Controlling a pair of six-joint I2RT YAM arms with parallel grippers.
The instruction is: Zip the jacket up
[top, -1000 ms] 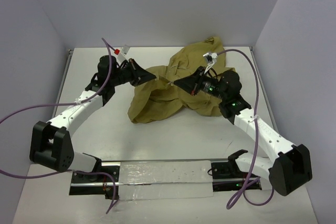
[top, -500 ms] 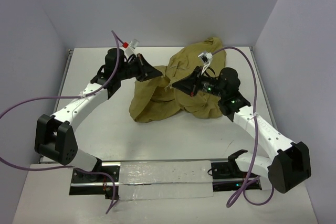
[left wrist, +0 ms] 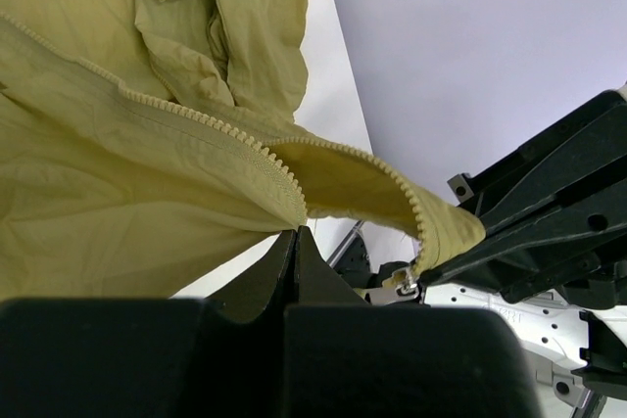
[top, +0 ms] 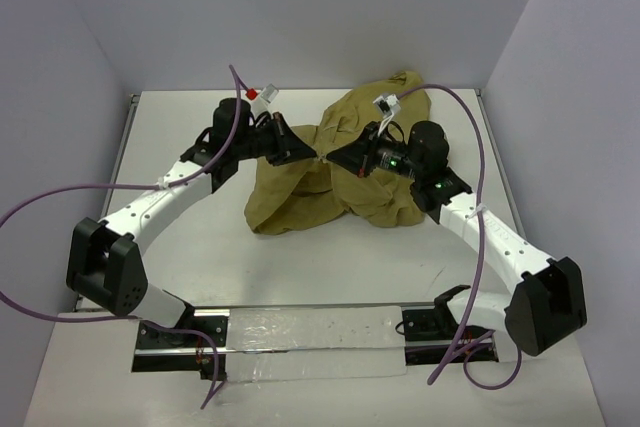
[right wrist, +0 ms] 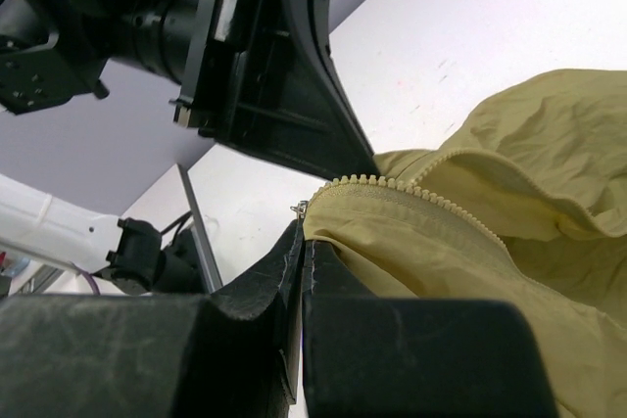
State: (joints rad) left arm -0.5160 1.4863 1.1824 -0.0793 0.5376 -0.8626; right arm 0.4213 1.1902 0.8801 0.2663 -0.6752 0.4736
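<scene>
The olive-tan thin-cloth jacket (top: 330, 172) lies crumpled on the far half of the white counter (top: 200, 257), a little right of centre. One fold reaches up to the far edge against the back wall (top: 300, 7).

The left fingers (top: 290, 144) and the right fingers (top: 345, 157) meet tip to tip over the jacket's upper middle. Both pairs are pressed closed on cloth. In the left wrist view the left fingers (left wrist: 269, 276) pinch the toothed zipper edge (left wrist: 196, 119). A short loop of that edge arcs across to the right fingers (left wrist: 509, 232), where a small metal zipper pull (left wrist: 404, 281) hangs just beside the tips. In the right wrist view the right fingers (right wrist: 274, 271) clamp the end of the zipper row (right wrist: 411, 188).

Bare counter lies open to the left of the jacket and along the near side, up to the metal rail (top: 310, 332) at the near edge. Only a narrow strip separates the jacket from the right edge. Purple cables (top: 60, 202) loop out beyond the left and near edges.
</scene>
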